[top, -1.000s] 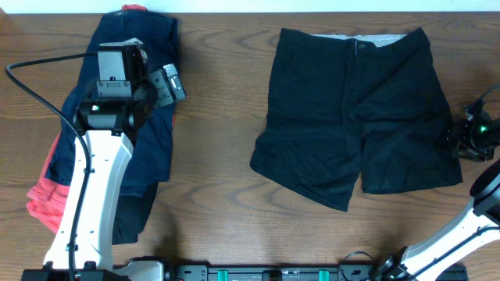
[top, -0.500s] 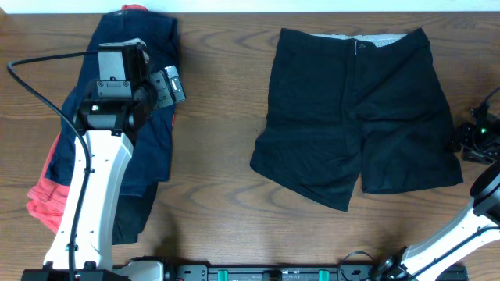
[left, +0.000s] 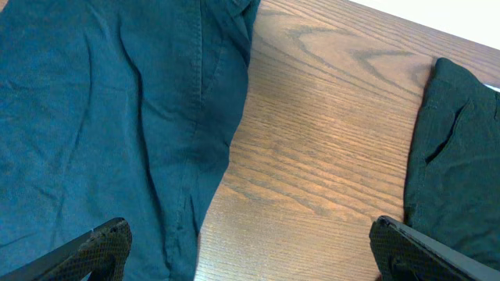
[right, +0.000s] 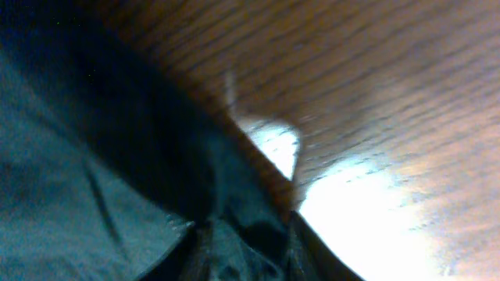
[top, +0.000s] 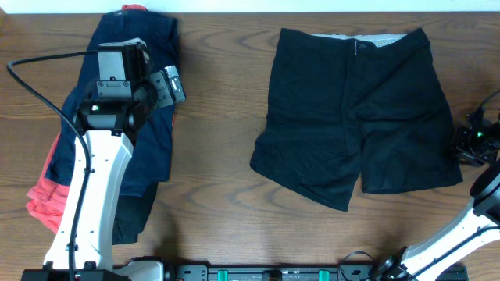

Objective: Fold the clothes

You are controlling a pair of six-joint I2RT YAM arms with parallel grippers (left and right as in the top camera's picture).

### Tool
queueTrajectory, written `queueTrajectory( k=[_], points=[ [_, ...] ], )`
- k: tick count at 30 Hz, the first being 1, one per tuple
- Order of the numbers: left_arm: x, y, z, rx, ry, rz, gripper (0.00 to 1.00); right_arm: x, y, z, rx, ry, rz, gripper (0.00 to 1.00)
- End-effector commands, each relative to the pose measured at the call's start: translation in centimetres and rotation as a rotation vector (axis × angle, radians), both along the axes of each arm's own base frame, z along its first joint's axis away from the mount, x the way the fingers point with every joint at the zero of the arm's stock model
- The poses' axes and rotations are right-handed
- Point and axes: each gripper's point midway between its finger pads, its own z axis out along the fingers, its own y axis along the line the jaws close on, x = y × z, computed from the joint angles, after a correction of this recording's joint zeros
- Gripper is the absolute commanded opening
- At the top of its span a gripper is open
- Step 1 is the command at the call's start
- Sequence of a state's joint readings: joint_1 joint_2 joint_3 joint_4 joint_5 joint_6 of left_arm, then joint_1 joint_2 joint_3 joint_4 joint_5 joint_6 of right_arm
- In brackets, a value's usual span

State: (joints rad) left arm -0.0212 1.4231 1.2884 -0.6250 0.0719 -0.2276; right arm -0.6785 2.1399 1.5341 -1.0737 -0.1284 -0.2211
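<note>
The black shorts (top: 355,109) are lying flat on the table's (top: 219,156) right side, waistband facing the far edge. The right gripper (top: 466,143) is sitting at their outer leg hem near the right edge; whether it is pinching, I cannot tell. The left gripper (top: 166,86) is hovering, spread wide, above navy clothing (top: 129,148) and a red garment (top: 43,199) at the left edge.

We count one pair of black shorts (top: 355,117), and three piled garments: navy garment (top: 152,117), red garment (top: 43,199), dark garment (top: 133,218).
</note>
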Motion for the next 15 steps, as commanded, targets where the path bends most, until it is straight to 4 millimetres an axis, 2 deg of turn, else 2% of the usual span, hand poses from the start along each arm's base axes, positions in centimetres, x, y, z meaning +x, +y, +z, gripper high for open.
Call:
queueTrajectory(
  k=[1,2,6,9,12,15],
  points=[
    [-0.1,0.1,-0.8,0.013,0.019,-0.009,0.99,0.3,0.6,0.2,0.032,-0.025,-0.005,0.1],
    [-0.1,0.1,-0.9,0.013,0.022,-0.009,0.99,0.3,0.6,0.2,0.029,-0.028,-0.006,0.01],
    [0.1,0.1,-1.7,0.013,0.042,-0.009,0.99,-0.1,-0.8,0.3,-0.015,-0.009,-0.053,0.01],
    [0.2,0.1,-2.2,0.013,0.057,-0.01,0.99,-1.3,-3.9,1.0,-0.099,0.026,-0.153,0.01],
    [0.3,0.1,-2.3,0.013,0.059,-0.01,0.99,-2.1,-7.1,2.6,-0.128,0.001,-0.27,0.01],
    [0.3,0.1,-2.3,0.013,0.059,-0.01,0.99,-2.0,-9.4,4.5,-0.127,-0.058,-0.375,0.01]
  ],
)
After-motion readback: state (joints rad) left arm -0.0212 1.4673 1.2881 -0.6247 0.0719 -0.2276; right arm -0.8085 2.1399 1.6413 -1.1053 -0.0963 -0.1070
